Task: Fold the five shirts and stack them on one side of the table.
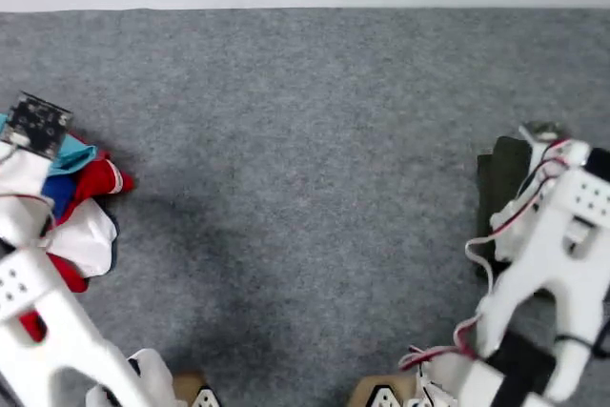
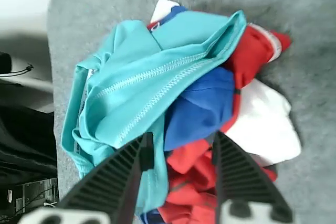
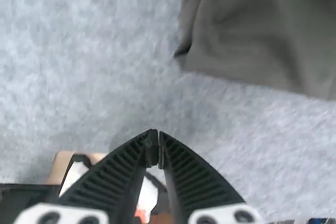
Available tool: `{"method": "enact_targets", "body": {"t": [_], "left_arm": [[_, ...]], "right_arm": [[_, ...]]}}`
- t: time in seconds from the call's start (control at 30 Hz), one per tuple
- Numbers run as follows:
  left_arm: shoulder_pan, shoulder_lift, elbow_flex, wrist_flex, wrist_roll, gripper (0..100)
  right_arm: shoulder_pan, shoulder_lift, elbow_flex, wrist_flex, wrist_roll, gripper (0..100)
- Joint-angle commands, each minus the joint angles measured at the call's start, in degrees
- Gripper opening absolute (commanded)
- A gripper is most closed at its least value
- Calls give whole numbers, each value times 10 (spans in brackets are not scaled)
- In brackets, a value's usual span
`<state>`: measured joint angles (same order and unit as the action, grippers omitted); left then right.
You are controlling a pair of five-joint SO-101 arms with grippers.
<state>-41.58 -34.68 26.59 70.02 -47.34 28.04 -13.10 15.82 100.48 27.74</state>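
Several shirts lie in a messy heap (image 1: 91,235) at one side of the grey counter (image 1: 305,140). One dark green shirt (image 1: 505,188) lies folded flat at the other side, well apart from them. The high view takes in both sides at once, with the left arm (image 1: 57,331) over the heap and the right arm (image 1: 548,245) over the dark green shirt. The left wrist view comes in close on the heap. A teal shirt (image 2: 142,82) is on top, smooth and a bit shiny, bunched in folds, with a line of pale zigzag stitches along its hem. Tucked against it are blue cloth (image 2: 202,103), red cloth (image 2: 252,51) and soft white cloth (image 2: 260,124), all crumpled together. The left tool (image 2: 182,140) hangs over the heap with its two black ridged fingers (image 2: 126,177) wide apart and nothing between them. The right wrist view shows the right tool (image 3: 155,137) with its ridged tips pressed together, holding nothing. It is above bare fuzzy counter, near the edge of the dark green shirt, whose cloth looks plain and smooth.
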Motion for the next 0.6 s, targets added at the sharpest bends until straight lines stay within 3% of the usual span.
{"method": "enact_targets", "body": {"t": [0.0,0.33,0.57], "left_arm": [[-9,79,-75,-17,-13,189],[-15,283,-179,-21,-83,189],[-15,387,-272,-22,-81,152]], "right_arm": [[-9,-83,57,22,-5,9],[-9,-149,137,23,-8,9],[-9,-151,137,24,-9,9]]}}
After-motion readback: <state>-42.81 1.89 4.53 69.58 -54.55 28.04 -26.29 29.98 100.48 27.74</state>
